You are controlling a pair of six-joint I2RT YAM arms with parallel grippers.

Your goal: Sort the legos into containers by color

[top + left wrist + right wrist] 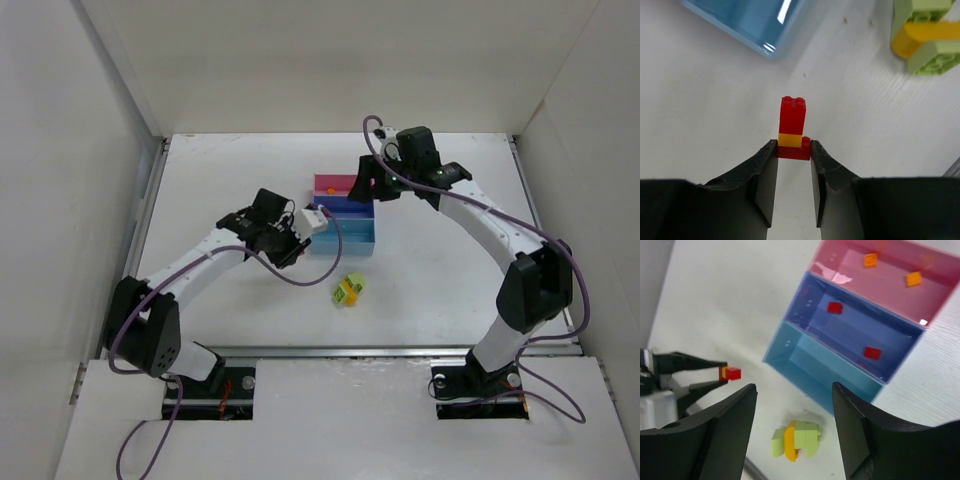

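My left gripper [794, 150] is shut on the bottom brick of a small red-yellow-red lego stack [792, 112], left of the light blue bin [740, 20]. The gripper [295, 255] and its stack [731, 373] also show in the other views. A lime-green and orange lego clump [348, 290] lies on the table in front of the tray. It also shows in both wrist views [925, 40] [797, 440]. My right gripper [794, 386] is open and empty, high over the tray. The pink bin [850, 270] holds two orange bricks. The dark blue bin [855, 325] holds two red bricks. The light blue bin [815, 360] is empty.
White walls enclose the table at the left, back and right. A metal rail [350, 350] runs along the near edge. The tray [345, 235] stands mid-table between the two arms.
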